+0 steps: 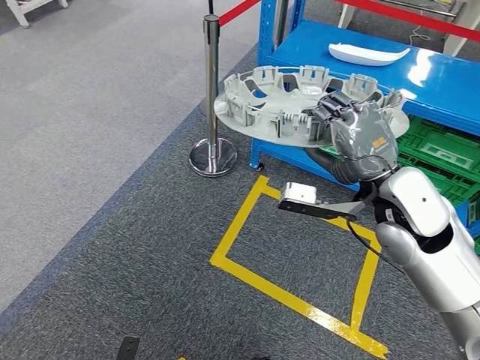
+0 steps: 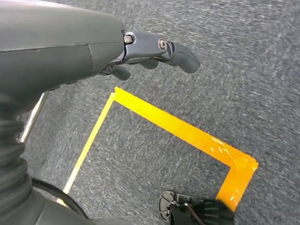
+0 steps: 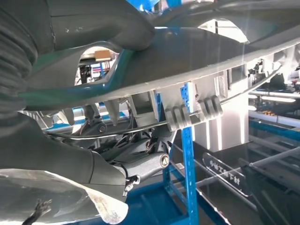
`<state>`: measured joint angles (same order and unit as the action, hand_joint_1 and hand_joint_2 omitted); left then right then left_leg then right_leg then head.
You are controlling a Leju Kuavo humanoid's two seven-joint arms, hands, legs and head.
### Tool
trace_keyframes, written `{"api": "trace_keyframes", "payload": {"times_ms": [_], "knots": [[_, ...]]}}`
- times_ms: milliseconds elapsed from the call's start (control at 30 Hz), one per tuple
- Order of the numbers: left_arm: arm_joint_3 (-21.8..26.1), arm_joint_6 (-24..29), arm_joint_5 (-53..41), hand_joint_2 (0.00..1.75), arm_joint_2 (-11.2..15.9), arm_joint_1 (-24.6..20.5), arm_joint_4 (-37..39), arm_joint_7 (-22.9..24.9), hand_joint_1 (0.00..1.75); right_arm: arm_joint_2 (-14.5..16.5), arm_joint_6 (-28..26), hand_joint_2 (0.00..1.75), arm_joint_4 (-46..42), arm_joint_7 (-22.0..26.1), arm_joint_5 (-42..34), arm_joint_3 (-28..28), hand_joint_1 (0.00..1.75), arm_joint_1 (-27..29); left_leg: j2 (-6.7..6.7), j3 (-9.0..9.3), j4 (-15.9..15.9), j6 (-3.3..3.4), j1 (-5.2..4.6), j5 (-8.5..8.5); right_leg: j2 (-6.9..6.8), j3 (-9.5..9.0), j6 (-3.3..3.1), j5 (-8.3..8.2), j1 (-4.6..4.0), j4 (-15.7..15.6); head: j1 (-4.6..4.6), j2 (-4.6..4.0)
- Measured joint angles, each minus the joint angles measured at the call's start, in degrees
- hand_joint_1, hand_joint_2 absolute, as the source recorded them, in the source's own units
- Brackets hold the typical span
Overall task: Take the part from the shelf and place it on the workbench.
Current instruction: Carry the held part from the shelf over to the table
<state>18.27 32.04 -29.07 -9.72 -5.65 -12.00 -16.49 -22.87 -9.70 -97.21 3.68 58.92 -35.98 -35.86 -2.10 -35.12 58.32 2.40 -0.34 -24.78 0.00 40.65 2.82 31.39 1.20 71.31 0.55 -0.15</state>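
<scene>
Beside blue shelf [image 1: 362,37] | right hand [image 1: 362,139] holds grey part [image 1: 271,105] | clear of shelf

I see the part [image 1: 277,105], a large round grey plastic disc with raised ribs and cut-out windows around its rim, held roughly level in the air, slightly tilted. My right robot hand [image 1: 354,127] grips its near edge. It hangs just in front of the blue shelf [image 1: 442,82], over the grey carpet.
</scene>
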Motion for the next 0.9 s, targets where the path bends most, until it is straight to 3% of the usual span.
{"api": "trace_keyframes", "payload": {"times_ms": [67,133,200,267,333,400,433,467,500,567,633,733,800,900], "knots": [[0.0,0.0,-0.4,1.75,0.0,0.0,0.0,0.1,0.0,-0.5,-0.2,1.75,0.0,-0.1,0.0,0.0,1.75,0.1,-0.89,-0.13,0.3,-0.2,-0.07,-0.13,1.01,-3.75,-0.2,-3.59,0.07,-7.8,-0.01,0.0],[0.0,0.0,-0.9,1.75,-0.1,0.1,0.0,0.2,0.0,-1.3,-0.6,1.75,-0.4,-0.3,-0.1,0.2,1.75,0.7,-1.6,-0.55,0.6,-0.62,-0.1,-0.13,1.97,-6.09,-0.42,-4.51,0.05,-12.2,-0.05,0.0],[-0.1,0.0,-1.2,1.75,-0.1,0.3,0.0,0.4,0.0,-2.0,-1.0,1.75,-0.8,-0.4,-0.1,0.3,1.75,1.4,-2.15,-0.84,0.7,-1.08,-0.02,0.02,1.84,-6.43,-0.76,-4.28,-0.03,-12.7,-0.07,0.0],[-0.1,0.1,-1.3,1.75,-0.2,0.4,0.0,0.4,0.0,-2.3,-1.1,1.75,-1.2,-0.6,-0.1,0.4,1.75,1.9,-1.38,-1.25,1.6,-1.68,-0.01,-0.74,1.19,-6.61,-1.39,-4.41,0.12,-12.9,-0.17,0.0],[-0.1,0.1,-1.4,1.75,-0.2,0.4,0.0,0.5,0.0,-2.6,-1.1,1.75,-1.5,-0.7,-0.1,0.6,1.75,2.3,0.41,-3.42,6.5,-2.41,0.13,-3.62,0.3,-6.79,-1.99,-4.43,0.26,-13.0,-0.35,0.0],[-0.1,0.1,-1.4,1.75,-0.2,0.4,0.0,0.5,0.0,-3.0,-1.1,1.75,-1.5,-0.7,-0.1,0.8,1.75,2.7,1.33,-6.89,14.2,-2.92,0.47,-6.91,-0.47,-6.83,-2.2,-4.33,0.23,-13.0,-0.44,0.0],[-0.1,0.1,-1.4,1.75,-0.2,0.4,0.0,0.5,0.0,-3.1,-1.1,1.75,-1.5,-0.7,-0.1,0.8,1.75,2.8,1.43,-7.97,16.6,-3.06,0.62,-7.46,-0.81,-6.88,-2.21,-4.29,0.23,-13.0,-0.44,0.0],[-0.1,0.1,-1.4,1.75,-0.1,0.5,0.0,0.5,0.0,-3.2,-1.1,1.75,-1.5,-0.7,-0.1,0.8,1.75,3.0,1.48,-8.04,16.8,-3.1,0.73,-6.86,-1.13,-6.95,-2.17,-4.24,0.23,-13.0,-0.45,0.0],[-0.1,0.1,-1.4,1.75,-0.1,0.5,0.0,0.5,0.0,-3.2,-1.1,1.75,-1.6,-0.7,-0.1,0.8,1.75,3.1,1.62,-7.01,14.7,-3.04,0.78,-5.24,-1.46,-7.07,-2.1,-4.17,0.24,-13.0,-0.45,0.0],[-0.1,0.1,-1.4,1.75,-0.1,0.4,0.0,0.5,0.0,-3.3,-1.1,1.75,-1.8,-0.6,-0.1,0.8,1.75,3.2,2.99,-3.31,7.0,-2.63,0.56,-1.47,-2.09,-7.32,-1.78,-3.96,0.14,-13.0,-0.45,0.0],[-0.1,0.1,-1.4,1.75,-0.1,0.3,0.0,0.5,0.0,-3.4,-1.1,1.75,-2.0,-0.6,-0.1,0.9,1.75,3.2,4.36,-1.08,1.8,-2.09,0.08,-0.16,-2.76,-7.31,-1.3,-3.79,-0.13,-12.9,-0.41,0.0],[-0.1,0.1,-1.4,1.75,-0.1,0.3,0.0,0.5,0.0,-3.6,-1.1,1.75,-2.1,-0.6,-0.1,1.0,1.75,3.2,3.69,-1.0,0.8,-1.25,-0.13,-0.28,-3.82,-7.3,-0.36,-3.51,-0.16,-13.0,-0.38,0.0],[-0.1,0.1,-1.4,1.75,-0.1,0.3,0.0,0.5,0.0,-3.7,-1.1,1.75,-2.3,-0.6,-0.1,1.1,1.75,3.2,2.87,-0.79,0.4,-0.49,0.05,0.03,-2.68,-6.4,0.08,-1.83,0.0,-11.0,-0.28,0.0],[-0.1,0.1,-1.5,1.75,-0.3,0.3,0.0,0.5,0.0,-4.0,-1.1,1.75,-2.4,-0.6,-0.1,1.2,1.75,3.4,1.63,-0.73,0.2,0.13,0.03,0.19,-0.36,-1.29,0.15,3.09,-0.04,-0.4,-0.01,0.0]]}}
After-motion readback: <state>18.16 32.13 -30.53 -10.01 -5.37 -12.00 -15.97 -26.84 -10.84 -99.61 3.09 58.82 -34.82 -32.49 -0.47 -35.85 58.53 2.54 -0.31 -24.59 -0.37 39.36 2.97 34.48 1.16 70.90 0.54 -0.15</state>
